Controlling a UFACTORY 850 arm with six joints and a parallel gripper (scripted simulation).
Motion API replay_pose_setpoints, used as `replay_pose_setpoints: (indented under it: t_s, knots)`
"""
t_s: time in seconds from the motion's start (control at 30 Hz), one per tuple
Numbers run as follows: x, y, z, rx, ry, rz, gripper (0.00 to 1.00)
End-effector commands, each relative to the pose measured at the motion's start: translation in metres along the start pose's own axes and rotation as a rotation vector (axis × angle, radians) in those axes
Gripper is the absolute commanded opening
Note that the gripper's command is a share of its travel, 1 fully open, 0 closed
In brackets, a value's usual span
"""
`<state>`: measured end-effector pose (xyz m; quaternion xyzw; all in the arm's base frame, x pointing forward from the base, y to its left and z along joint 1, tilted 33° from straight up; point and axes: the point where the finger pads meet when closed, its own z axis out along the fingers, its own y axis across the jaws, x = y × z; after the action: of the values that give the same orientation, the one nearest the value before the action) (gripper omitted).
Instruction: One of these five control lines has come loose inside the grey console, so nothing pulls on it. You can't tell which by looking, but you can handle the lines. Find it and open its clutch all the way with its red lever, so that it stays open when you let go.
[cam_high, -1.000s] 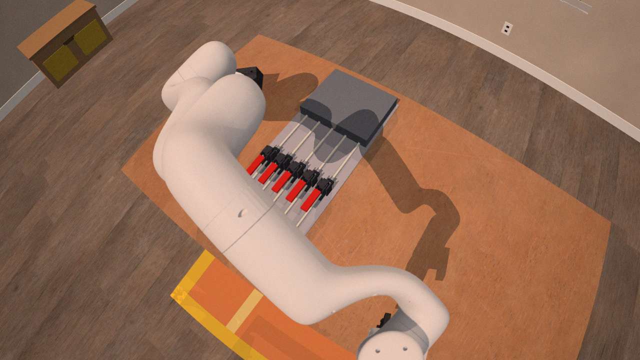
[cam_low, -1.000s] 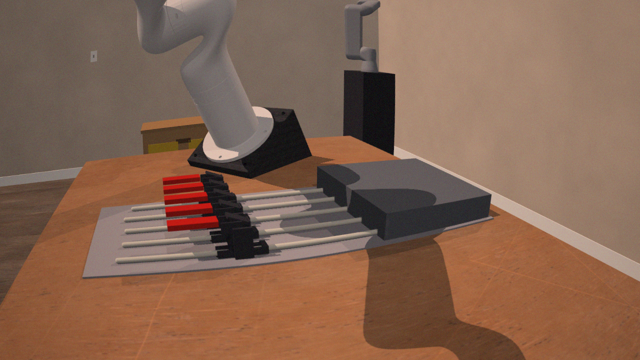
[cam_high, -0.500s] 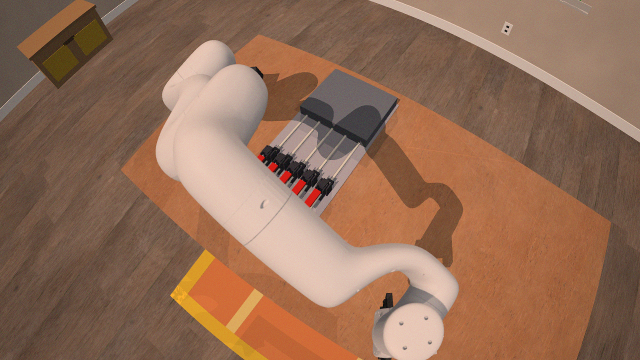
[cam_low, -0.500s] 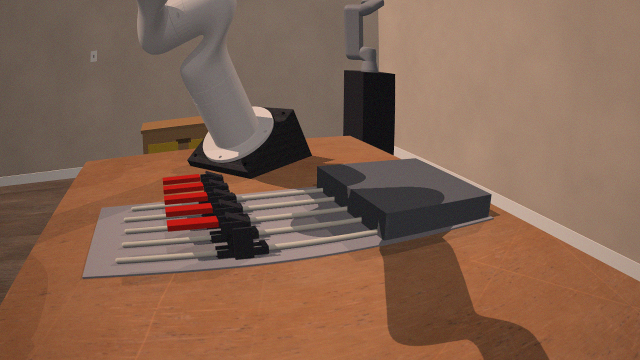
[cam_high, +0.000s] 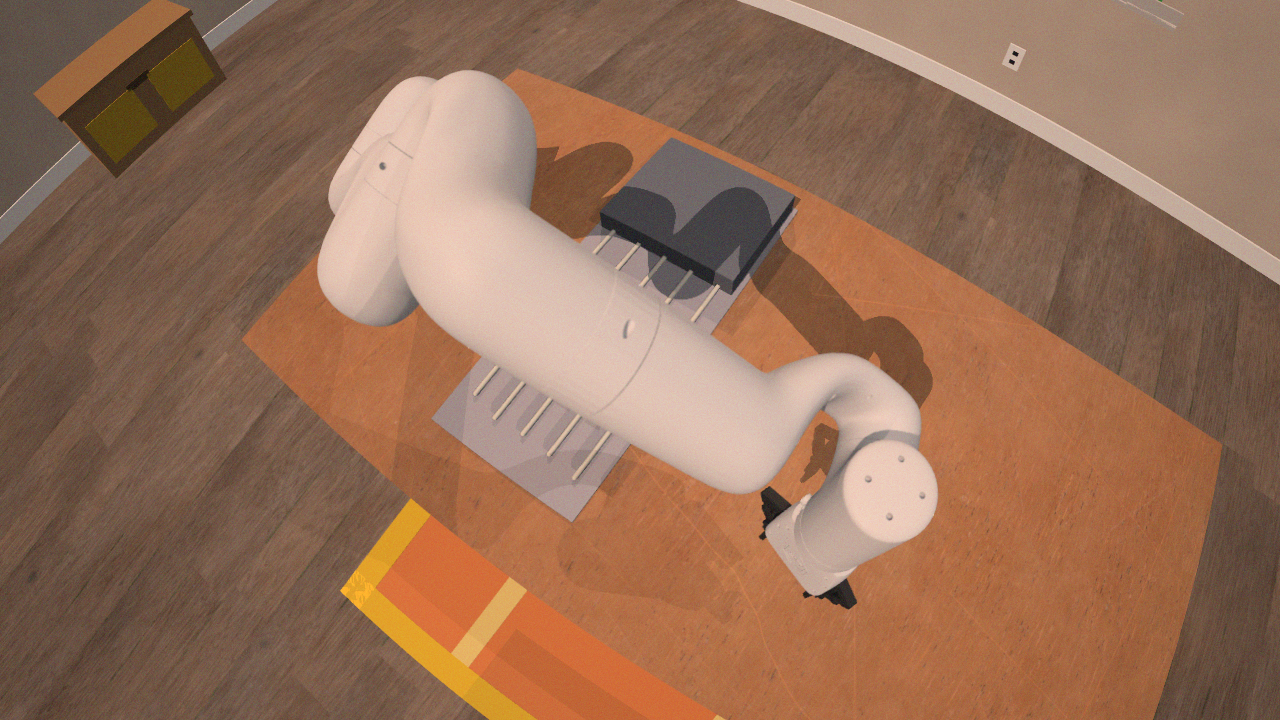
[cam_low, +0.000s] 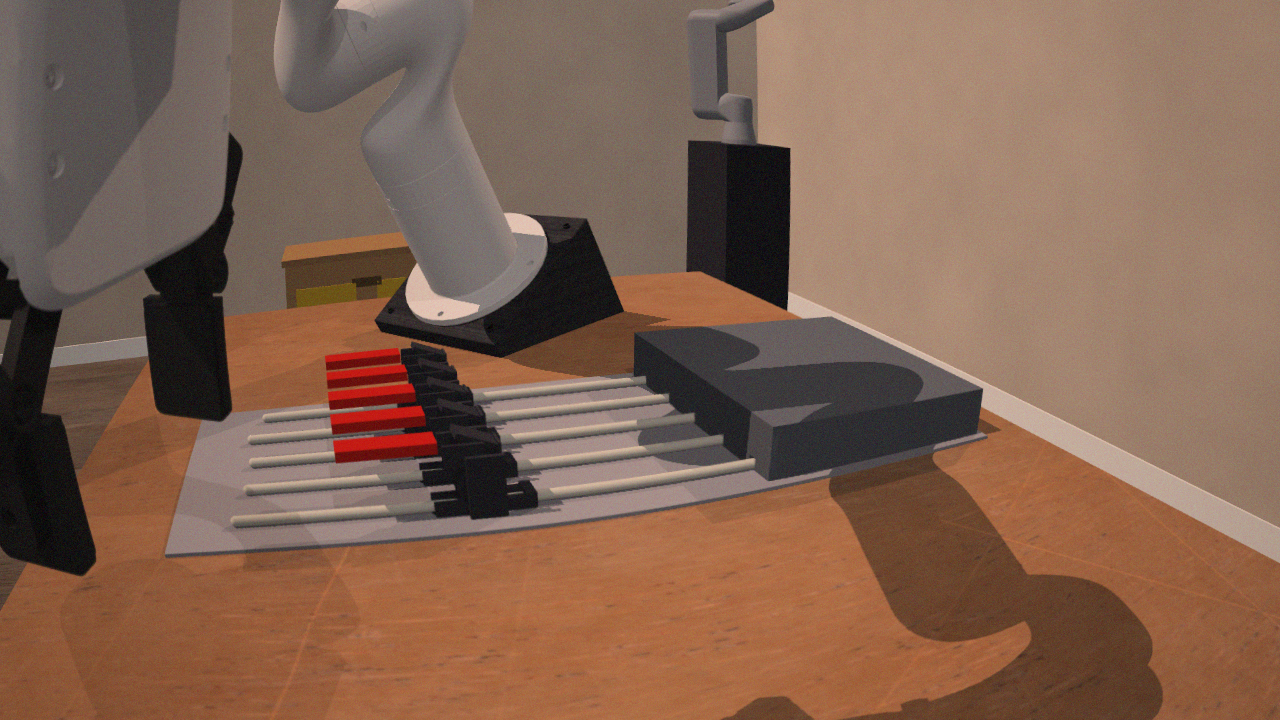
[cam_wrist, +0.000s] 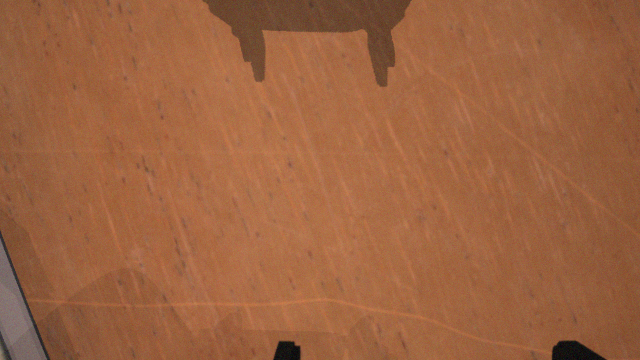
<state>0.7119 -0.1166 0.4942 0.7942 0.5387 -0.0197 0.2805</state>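
White arm links (cam_high: 554, 295) (cam_low: 438, 179) cross over the grey base plate (cam_high: 501, 447) (cam_low: 201, 510) in the top view, hiding the clutches and levers. The lines (cam_high: 562, 435) (cam_low: 304, 487) poke out on both sides, and on one side run into the grey console (cam_high: 698, 205) (cam_low: 877, 385), presumably so their inner ends stay out of sight. The wrist is bent over beside the plate, with the gripper (cam_high: 808, 548) (cam_low: 134, 429) (cam_wrist: 426, 351) well apart from the lines.

From the exterior, five red levers (cam_low: 384, 446) lie flat along their lines, each at a black clutch (cam_low: 486, 486); laid down like this, they look closed. The gripper points downward in the foreground, its jaws spread fully with nothing between them.

Through the wrist camera, only the fingertips, the tabletop (cam_wrist: 320, 200) and a sliver of plate at the left edge show. Which line is loose cannot be told; handling them probably comes next.
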Motion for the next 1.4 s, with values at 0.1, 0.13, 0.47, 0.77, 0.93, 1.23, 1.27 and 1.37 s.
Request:
replay_pose_setpoints:
  t_s: [0.1,0.13,0.47,0.77,0.93,1.23,1.27,1.37]
  knots:
    - [0.057,-0.061,0.016,-0.018,-0.031,-0.415,1.00]
    - [0.057,-0.061,0.016,-0.018,-0.031,-0.415,1.00]
    - [0.113,-0.150,0.034,-0.022,-0.066,-0.939,1.00]
    - [0.150,-0.254,0.051,-0.026,-0.090,-1.425,1.00]
    - [0.157,-0.290,0.056,-0.034,-0.099,-1.659,1.00]
    - [0.160,-0.395,0.071,-0.042,-0.115,-2.136,1.00]
    - [0.160,-0.395,0.071,-0.042,-0.115,-2.136,1.00]
    - [0.156,-0.427,0.076,-0.049,-0.120,-2.330,1.00]
